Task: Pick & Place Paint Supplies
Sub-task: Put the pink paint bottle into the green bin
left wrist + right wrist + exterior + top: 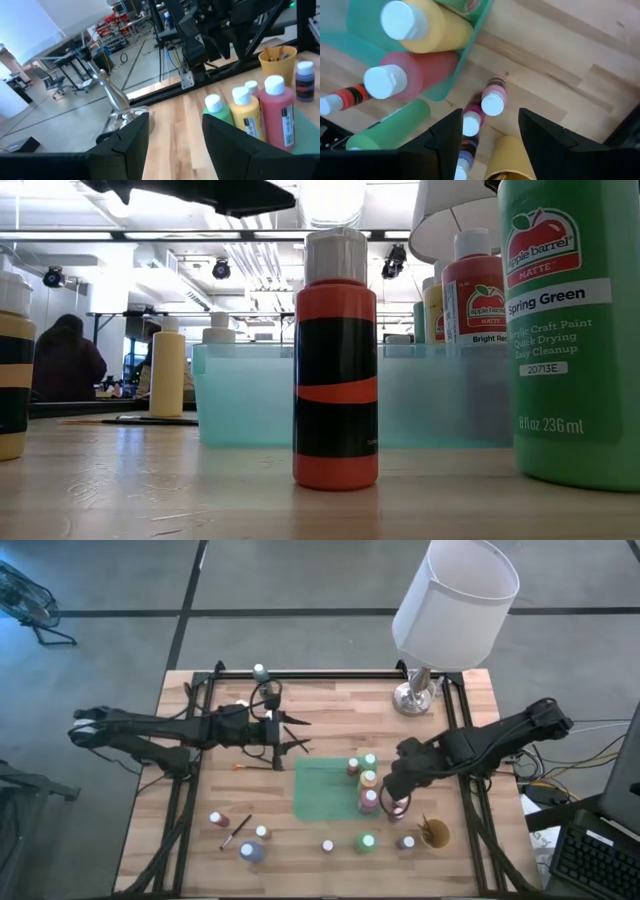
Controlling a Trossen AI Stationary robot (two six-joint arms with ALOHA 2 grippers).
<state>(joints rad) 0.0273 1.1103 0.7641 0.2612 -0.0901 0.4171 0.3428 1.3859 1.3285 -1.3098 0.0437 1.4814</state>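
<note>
The right claw (487,137) hangs open and empty above a small pink white-capped paint bottle (493,100) standing on the wooden desk (330,735) beside the translucent green tray (325,790) (which holds bottles). The left claw (175,145), parted and empty, waits apart.

Grey floor (300,580), white-shaded lamp (455,595), wooden table (330,705)

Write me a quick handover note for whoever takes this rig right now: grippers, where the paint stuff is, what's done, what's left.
Left gripper: open, empty, waiting over the table's left half.
Right gripper: open, holding nothing, above a small pink bottle standing on the wood just outside the green tray, beside the tan cup.
Done: four bottles stand along the tray's right edge, including a yellow bottle and a red bottle.
Left: loose bottles along the table's front edge, among them a green bottle and a blue-grey bottle, plus a brush at front left.
</note>
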